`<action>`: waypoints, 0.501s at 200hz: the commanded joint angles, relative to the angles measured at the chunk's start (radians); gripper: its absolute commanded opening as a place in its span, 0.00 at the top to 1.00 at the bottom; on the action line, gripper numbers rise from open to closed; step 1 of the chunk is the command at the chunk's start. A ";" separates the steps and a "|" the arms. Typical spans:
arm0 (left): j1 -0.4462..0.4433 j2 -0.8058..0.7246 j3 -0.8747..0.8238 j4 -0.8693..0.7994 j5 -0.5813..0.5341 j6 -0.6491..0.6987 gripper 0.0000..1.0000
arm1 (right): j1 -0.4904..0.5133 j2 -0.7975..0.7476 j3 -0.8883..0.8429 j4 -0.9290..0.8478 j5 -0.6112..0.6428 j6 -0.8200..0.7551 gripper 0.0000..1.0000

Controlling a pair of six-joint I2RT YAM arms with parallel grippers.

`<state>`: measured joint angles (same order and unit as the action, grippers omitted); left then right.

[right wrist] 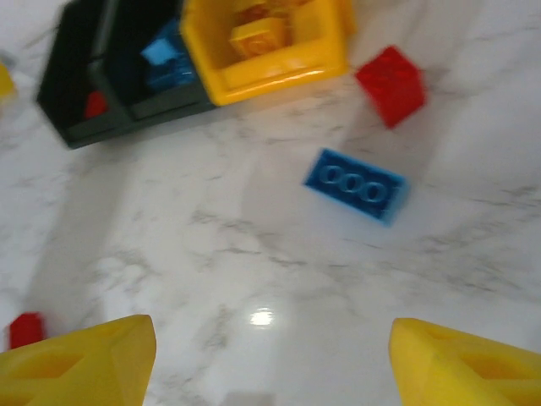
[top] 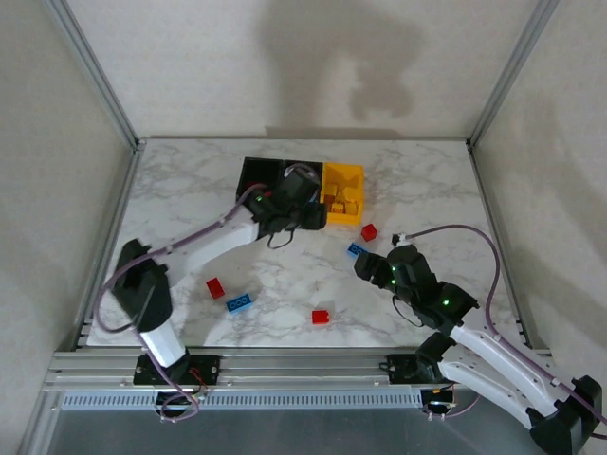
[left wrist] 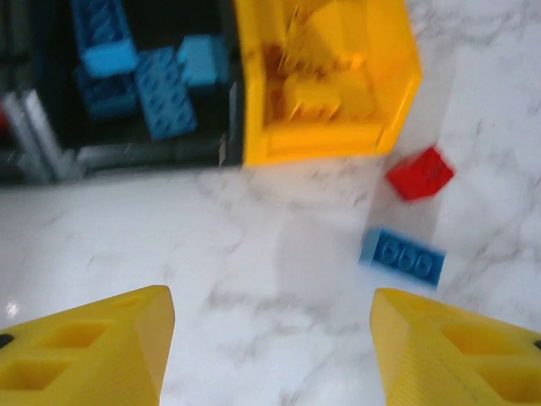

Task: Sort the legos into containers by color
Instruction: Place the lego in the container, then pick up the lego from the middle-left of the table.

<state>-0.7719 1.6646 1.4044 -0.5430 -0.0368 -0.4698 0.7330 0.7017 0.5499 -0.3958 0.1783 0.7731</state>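
Observation:
Three containers stand in a row at the back: a black bin [top: 252, 173] with a red brick inside [right wrist: 95, 105], a middle black bin [left wrist: 144, 154] holding blue legos [left wrist: 161, 89], and a yellow bin [top: 343, 169] holding yellow ones [left wrist: 317, 93]. My left gripper [top: 302, 196] hovers by the middle bin, open and empty [left wrist: 272, 338]. Just in front of the yellow bin lie a loose red brick [top: 369, 231] and a blue brick [top: 356, 250]. My right gripper [top: 366, 266] is open well above the table, nothing between its fingers [right wrist: 272, 355].
More loose legos lie nearer the front: a red brick [top: 216, 288], a blue brick [top: 239, 304] and a red brick [top: 321, 317]. Metal frame posts and white walls bound the marble table [top: 427, 190] on three sides.

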 commanded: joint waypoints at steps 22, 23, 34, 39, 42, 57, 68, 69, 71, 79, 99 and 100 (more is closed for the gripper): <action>-0.006 -0.255 -0.330 -0.069 0.014 0.011 0.30 | 0.001 0.054 0.021 0.166 -0.212 -0.188 0.27; -0.005 -0.262 -0.333 -0.071 0.014 0.010 0.30 | 0.001 0.054 0.021 0.166 -0.212 -0.188 0.27; -0.005 -0.314 -0.389 -0.108 -0.011 -0.017 0.27 | 0.006 0.086 0.032 0.175 -0.215 -0.199 0.27; -0.003 -0.336 -0.410 -0.124 -0.029 -0.041 0.25 | 0.007 0.099 0.035 0.180 -0.216 -0.201 0.27; -0.002 -0.349 -0.423 -0.134 -0.040 -0.061 0.24 | 0.009 0.108 0.037 0.183 -0.218 -0.201 0.27; 0.004 -0.401 -0.490 -0.169 -0.065 -0.168 0.20 | 0.015 0.141 0.041 0.207 -0.221 -0.201 0.27; 0.005 -0.442 -0.548 -0.173 -0.072 -0.248 0.17 | 0.022 0.157 0.043 0.225 -0.221 -0.199 0.27; 0.005 -0.446 -0.554 -0.172 -0.071 -0.254 0.17 | 0.023 0.158 0.043 0.227 -0.221 -0.199 0.27; 0.005 -0.453 -0.563 -0.171 -0.071 -0.267 0.16 | 0.024 0.161 0.042 0.230 -0.220 -0.199 0.27; 0.005 -0.487 -0.609 -0.161 -0.072 -0.323 0.11 | 0.027 0.171 0.041 0.240 -0.218 -0.198 0.27; 0.007 -0.568 -0.706 -0.124 -0.048 -0.440 0.03 | 0.032 0.189 0.041 0.250 -0.215 -0.201 0.27; 0.007 -0.571 -0.709 -0.124 -0.049 -0.444 0.03 | 0.031 0.190 0.041 0.250 -0.214 -0.201 0.27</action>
<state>-0.7708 1.1725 0.7822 -0.6563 -0.0742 -0.7166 0.7532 0.8764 0.5575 -0.1967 -0.0265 0.5972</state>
